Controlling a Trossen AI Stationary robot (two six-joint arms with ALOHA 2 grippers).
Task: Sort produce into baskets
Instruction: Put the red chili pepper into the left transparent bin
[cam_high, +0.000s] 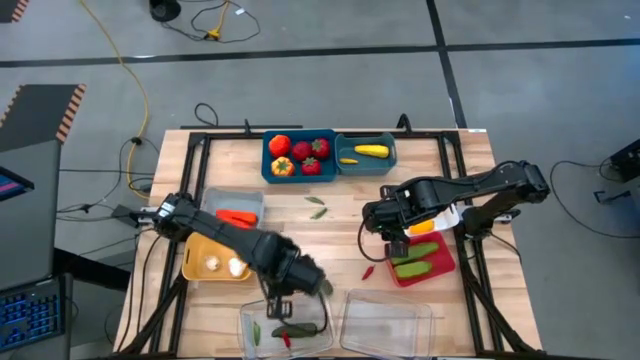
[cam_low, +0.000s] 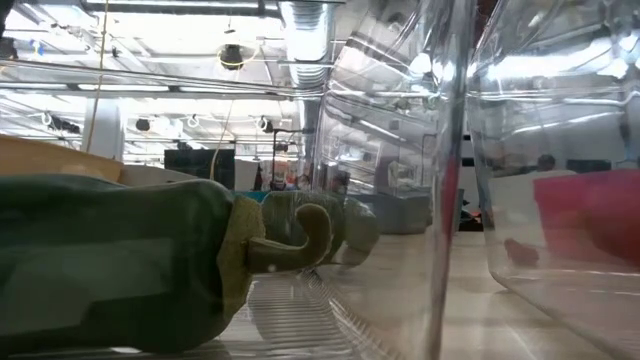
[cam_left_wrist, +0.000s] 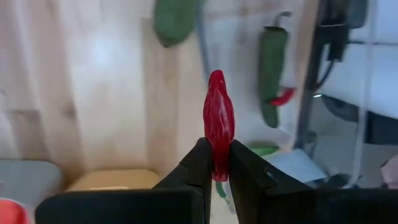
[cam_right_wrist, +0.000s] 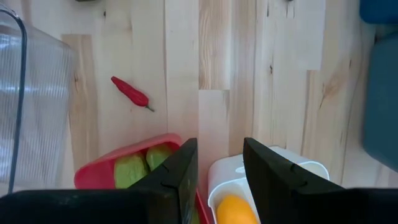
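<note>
Over clear tray (cam_high: 258, 325), left pincer (cam_left_wrist: 217, 163) pinching red chili (cam_left_wrist: 219, 124); right pincer (cam_right_wrist: 219, 163) spread above magenta bin (cam_right_wrist: 99, 171).

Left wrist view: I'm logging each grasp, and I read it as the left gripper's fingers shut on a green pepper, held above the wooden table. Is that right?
Not quite: the colour is wrong. The left wrist view shows the left gripper with its fingers shut on a red chili pepper, not a green one. The green peppers lie farther off. The rest holds: it is held above the wooden table.
</note>
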